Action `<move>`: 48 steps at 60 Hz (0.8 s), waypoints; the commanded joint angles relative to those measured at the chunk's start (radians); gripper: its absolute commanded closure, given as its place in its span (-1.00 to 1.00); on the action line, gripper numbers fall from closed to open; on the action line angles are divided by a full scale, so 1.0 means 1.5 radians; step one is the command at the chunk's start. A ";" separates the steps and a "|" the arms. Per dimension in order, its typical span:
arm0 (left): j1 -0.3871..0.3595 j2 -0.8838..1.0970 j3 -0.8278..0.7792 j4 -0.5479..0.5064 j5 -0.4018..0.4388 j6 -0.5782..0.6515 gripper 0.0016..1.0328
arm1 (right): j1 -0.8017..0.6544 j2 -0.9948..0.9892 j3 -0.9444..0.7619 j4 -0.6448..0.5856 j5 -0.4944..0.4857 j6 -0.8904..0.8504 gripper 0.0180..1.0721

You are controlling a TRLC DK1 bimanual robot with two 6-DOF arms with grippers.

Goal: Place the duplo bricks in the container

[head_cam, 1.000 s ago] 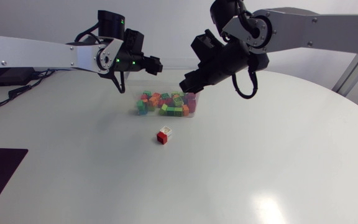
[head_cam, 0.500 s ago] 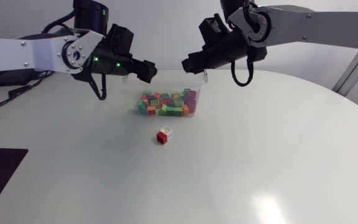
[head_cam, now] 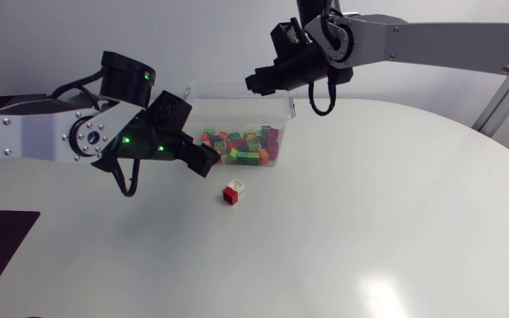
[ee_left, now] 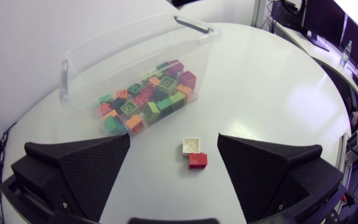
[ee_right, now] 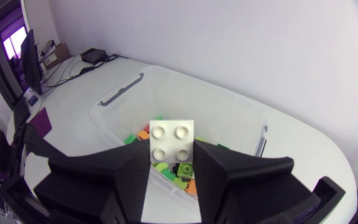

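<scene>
Lower part of white duplo brick [ee_right: 173,140] hidden between right hand [ee_right: 173,158] fingers, container [head_cam: 237,87] corner at 8 o'clock covered by left hand [head_cam: 204,162] in head view

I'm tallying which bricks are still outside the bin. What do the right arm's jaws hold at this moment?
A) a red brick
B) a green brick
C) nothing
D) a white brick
D: in the right wrist view a white brick with four studs is clamped from both sides between the right jaws, above the container.
</scene>
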 commanded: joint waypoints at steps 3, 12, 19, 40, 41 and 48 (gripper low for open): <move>-0.017 0.000 -0.036 0.013 -0.003 0.021 -0.90 | -0.003 0.039 0.031 0.011 0.002 0.021 0.56; -0.040 0.021 -0.057 0.030 -0.003 0.023 -0.90 | -0.007 0.063 0.043 0.031 0.014 0.022 0.55; -0.053 0.043 -0.065 0.041 -0.003 0.023 -0.90 | -0.007 0.079 0.062 0.034 0.024 0.022 0.55; -0.083 0.120 -0.051 0.044 -0.023 0.029 -0.90 | 0.002 0.077 0.087 -0.008 0.043 0.022 -0.93; -0.084 0.127 -0.049 0.048 -0.026 0.029 -0.90 | 0.002 0.072 0.081 -0.008 0.042 0.021 -0.93; -0.082 0.168 -0.029 0.059 -0.047 0.028 -0.89 | 0.002 0.029 0.039 -0.008 0.042 0.020 -0.93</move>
